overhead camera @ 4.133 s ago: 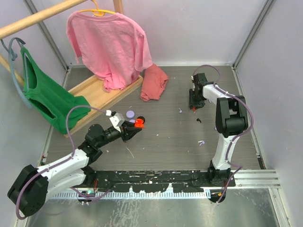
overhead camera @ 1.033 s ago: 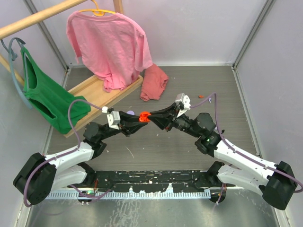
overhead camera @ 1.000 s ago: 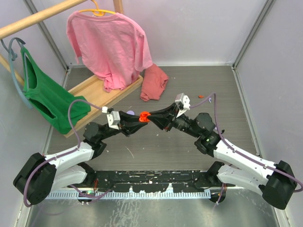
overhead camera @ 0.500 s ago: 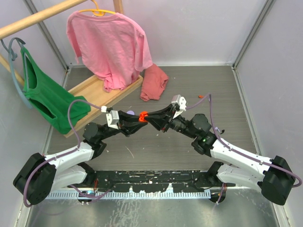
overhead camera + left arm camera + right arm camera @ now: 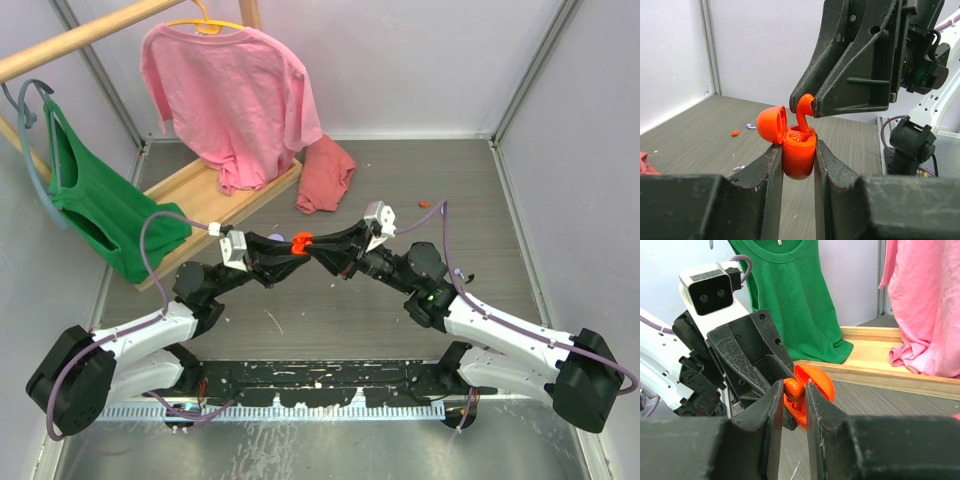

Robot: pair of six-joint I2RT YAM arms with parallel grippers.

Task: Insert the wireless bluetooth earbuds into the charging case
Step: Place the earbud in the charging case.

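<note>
Table (image 5: 350,300): dark, wood-grained planks. Four seconds back the right gripper (image 5: 793,388) stood at the far right; it now meets the left gripper (image 5: 798,146) above mid-table. Left gripper pinches the case (image 5: 799,160) — glossy orange, egg-shaped, domed lid (image 5: 771,124) hinged open. Right gripper pinches a glossy orange earbud (image 5: 803,112) — hook-shaped, lower end at the case's mouth.

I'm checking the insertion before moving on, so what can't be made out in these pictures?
- Left wrist: the case slots, hidden by its rim and the earbud; seating depth unclear.
- Right wrist: most of the case body, behind the right gripper fingers.
- Top: earbud and case merge into one orange speck, too small.
- Left wrist: loose bits beyond, too small to identify.
</note>
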